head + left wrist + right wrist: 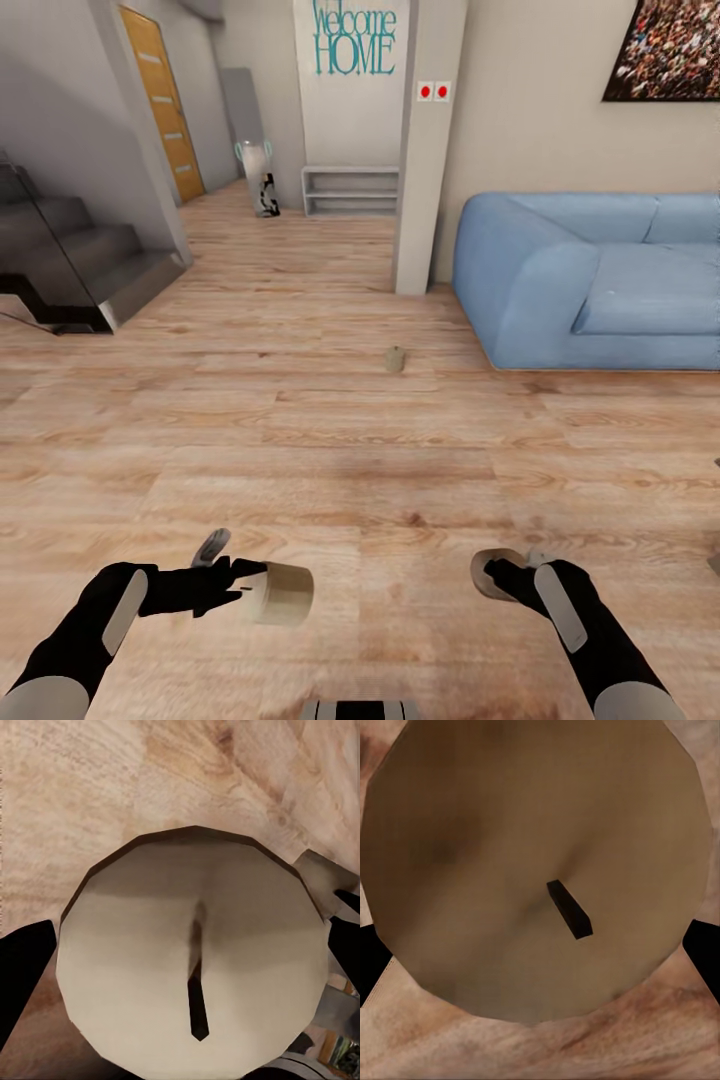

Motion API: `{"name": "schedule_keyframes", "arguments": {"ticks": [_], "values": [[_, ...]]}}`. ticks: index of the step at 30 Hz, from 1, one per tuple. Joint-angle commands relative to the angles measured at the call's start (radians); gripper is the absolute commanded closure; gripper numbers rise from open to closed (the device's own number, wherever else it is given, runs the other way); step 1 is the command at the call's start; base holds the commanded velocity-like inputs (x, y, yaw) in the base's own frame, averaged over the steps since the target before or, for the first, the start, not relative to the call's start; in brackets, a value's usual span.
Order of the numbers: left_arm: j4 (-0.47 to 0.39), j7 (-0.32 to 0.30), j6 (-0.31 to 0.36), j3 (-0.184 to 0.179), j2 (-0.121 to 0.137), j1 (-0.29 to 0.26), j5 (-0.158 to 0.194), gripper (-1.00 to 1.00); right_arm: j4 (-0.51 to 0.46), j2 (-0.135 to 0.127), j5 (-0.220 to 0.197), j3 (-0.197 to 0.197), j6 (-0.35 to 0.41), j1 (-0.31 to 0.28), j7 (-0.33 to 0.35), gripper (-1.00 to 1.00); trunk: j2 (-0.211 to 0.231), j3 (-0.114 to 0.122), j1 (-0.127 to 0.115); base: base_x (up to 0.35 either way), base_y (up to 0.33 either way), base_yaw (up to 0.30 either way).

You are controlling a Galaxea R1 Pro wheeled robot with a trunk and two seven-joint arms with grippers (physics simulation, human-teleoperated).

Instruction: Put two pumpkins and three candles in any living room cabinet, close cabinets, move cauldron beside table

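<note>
A: What are your jaws doing?
B: Your left gripper (245,588) clamps one candle (281,594); your right gripper (497,573) seems to grip another candle (492,571).
A: The third candle (395,358)?
B: On the floor (330,450), far ahead, near the sofa (600,280).

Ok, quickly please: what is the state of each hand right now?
Left hand: closed on a candle.
Right hand: closed on another candle.

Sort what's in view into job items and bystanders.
Job items: candle in the left hand; candle in the right hand; third candle on the floor.
Bystanders: blue sofa, stairs, grey shelf, wall picture.
</note>
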Motion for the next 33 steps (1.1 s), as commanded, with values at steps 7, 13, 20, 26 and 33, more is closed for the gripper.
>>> {"name": "schedule_keyframes", "arguments": {"ticks": [7,13,20,26,33], "values": [[0.0,0.118,-0.005,0.001,-0.001,0.0,-0.001,1.0,0.0,0.001,0.001,0.0,0.0,0.0,-0.001,1.0,0.002,0.027,-0.003,0.0,0.0,0.0],[-0.001,0.282,-0.007,0.002,-0.007,0.0,0.001,1.0,0.0,0.001,0.001,-0.001,0.003,-0.001,-0.002,1.0,0.003,0.05,-0.006,0.0,0.0,0.123],[-0.001,0.332,-0.03,0.003,-0.008,0.0,0.003,1.0,0.0,0.002,0.001,0.003,0.004,-0.001,-0.003,1.0,0.005,0.075,-0.009,0.0,0.0,0.266],[-0.002,0.336,-0.033,0.002,-0.01,0.0,0.003,1.0,0.0,0.002,0.002,0.007,0.004,-0.001,-0.004,1.0,0.006,0.094,-0.012,0.0,0.0,0.269],[-0.002,0.336,-0.033,0.001,-0.01,0.0,0.004,1.0,0.0,0.004,0.001,0.008,0.004,-0.001,-0.004,1.0,0.008,0.114,-0.015,0.0,0.0,0.24]]}}
